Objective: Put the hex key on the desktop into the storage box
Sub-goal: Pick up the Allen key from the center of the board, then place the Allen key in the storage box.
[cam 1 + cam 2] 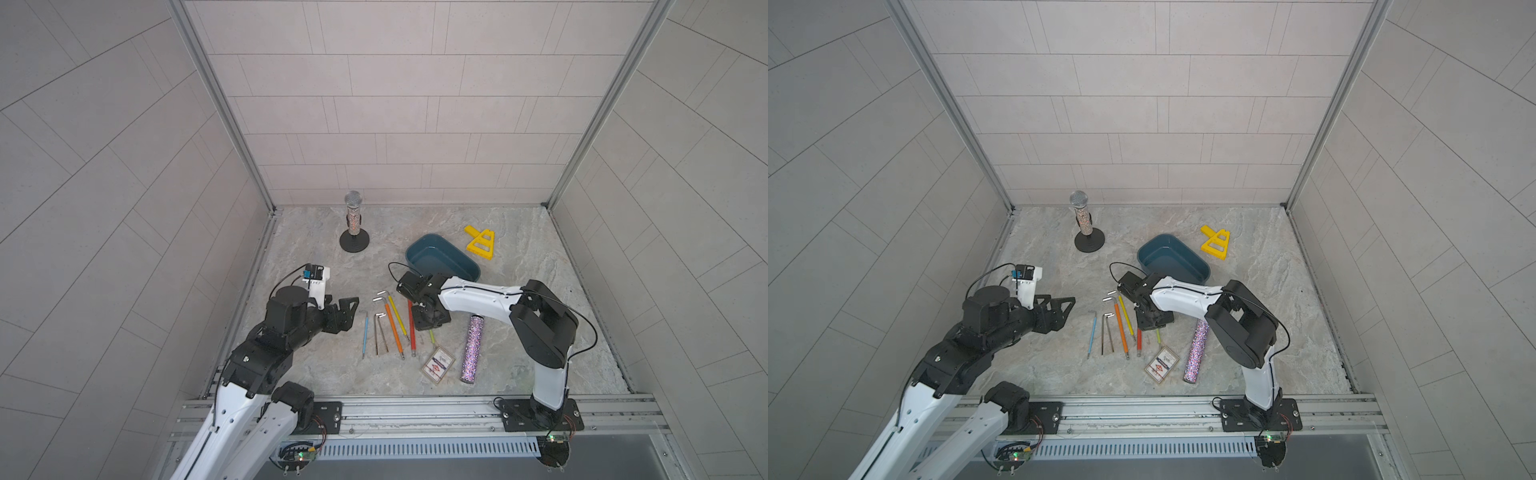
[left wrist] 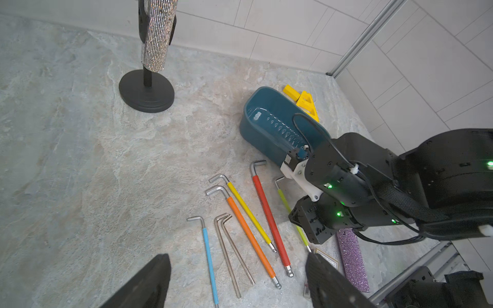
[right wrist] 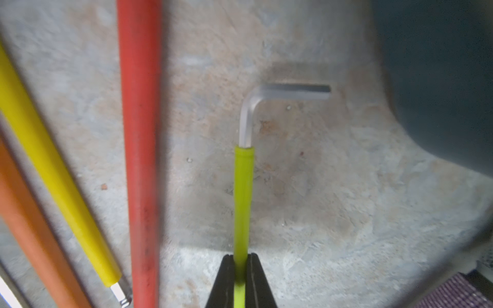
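Several hex keys lie in a row on the desktop: blue, two bare steel, orange, yellow, red. My right gripper points down at the right end of the row, shut on the lime-green hex key partway along its sleeve. The key's bent steel end points toward the storage box, a teal tub just behind with nothing in it. My left gripper hovers open left of the row, nothing between its fingers.
A glittery microphone on a black stand is at the back left. A yellow triangular frame lies behind the box. A purple glitter tube and a card lie near the front, right of the keys.
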Robot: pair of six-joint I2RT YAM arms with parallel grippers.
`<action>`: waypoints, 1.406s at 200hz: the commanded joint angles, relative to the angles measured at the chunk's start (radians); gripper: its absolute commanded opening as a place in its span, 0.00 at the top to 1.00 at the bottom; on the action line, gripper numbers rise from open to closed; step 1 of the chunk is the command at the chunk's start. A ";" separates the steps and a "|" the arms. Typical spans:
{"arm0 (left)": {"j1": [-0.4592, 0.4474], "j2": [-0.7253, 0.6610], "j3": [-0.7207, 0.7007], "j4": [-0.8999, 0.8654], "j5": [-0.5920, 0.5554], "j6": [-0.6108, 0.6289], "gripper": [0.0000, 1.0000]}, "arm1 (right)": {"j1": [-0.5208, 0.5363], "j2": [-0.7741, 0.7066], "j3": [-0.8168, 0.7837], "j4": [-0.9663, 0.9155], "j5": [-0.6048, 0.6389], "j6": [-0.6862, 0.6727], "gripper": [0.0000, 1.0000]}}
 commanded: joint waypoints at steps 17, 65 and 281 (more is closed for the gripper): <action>-0.015 -0.023 -0.021 0.037 -0.004 0.019 0.12 | 0.024 -0.095 0.060 -0.084 0.045 -0.050 1.00; -0.025 -0.028 -0.025 0.047 0.026 0.021 0.13 | 0.016 -0.181 0.175 -0.164 0.118 -0.152 1.00; -0.079 -0.096 -0.035 0.022 0.040 -0.002 0.04 | -0.392 0.249 0.553 -0.209 -0.028 -0.766 1.00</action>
